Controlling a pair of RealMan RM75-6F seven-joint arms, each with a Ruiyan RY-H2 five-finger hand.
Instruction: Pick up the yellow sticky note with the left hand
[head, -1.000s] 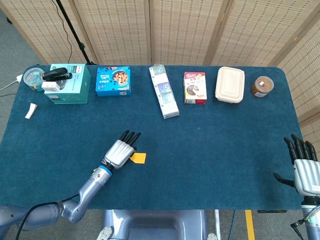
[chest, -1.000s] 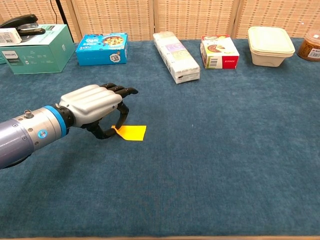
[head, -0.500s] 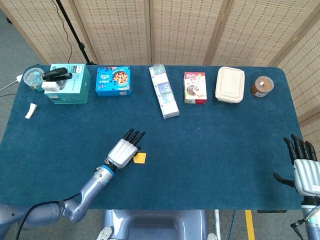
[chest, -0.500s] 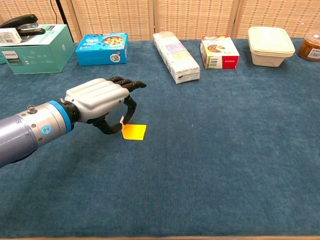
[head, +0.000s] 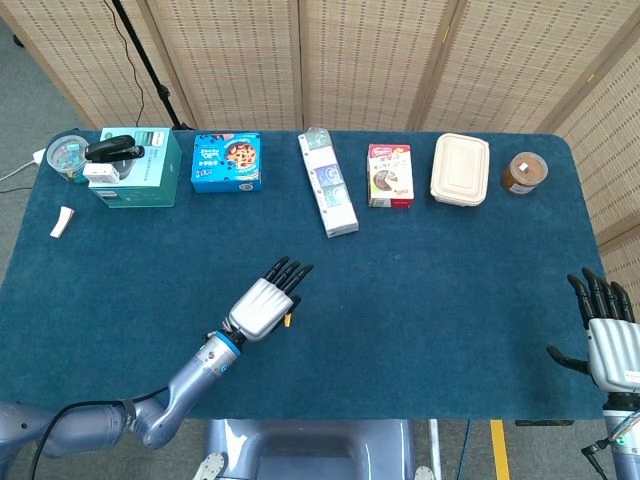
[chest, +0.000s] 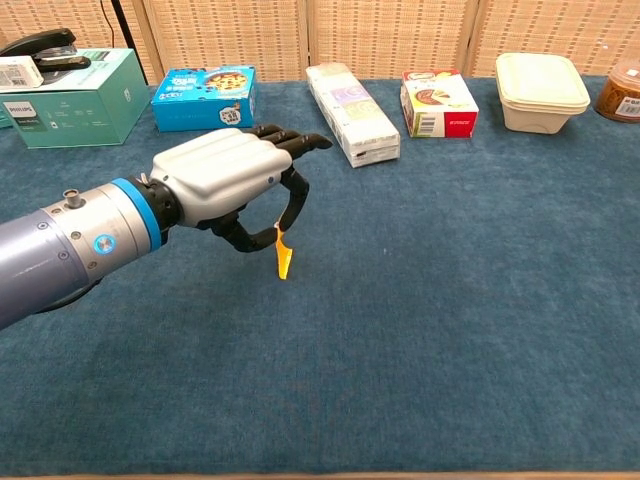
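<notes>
The yellow sticky note (chest: 283, 258) hangs edge-on below my left hand (chest: 235, 180), pinched between thumb and a finger and lifted off the blue cloth. In the head view only a sliver of the yellow sticky note (head: 287, 320) shows beside my left hand (head: 264, 304), near the table's front middle. My right hand (head: 607, 335) stays at the front right corner, fingers spread, holding nothing.
Along the back edge stand a teal box with a stapler (head: 139, 165), a blue snack box (head: 227, 162), a long white pack (head: 328, 195), a red box (head: 390, 175), a white lidded container (head: 460, 168) and a brown jar (head: 523, 172). A small white item (head: 62, 221) lies far left.
My left hand closed on the note, then rose and moved right and forward with it; the note went from flat on the cloth to hanging edge-on. The right hand stayed still.
</notes>
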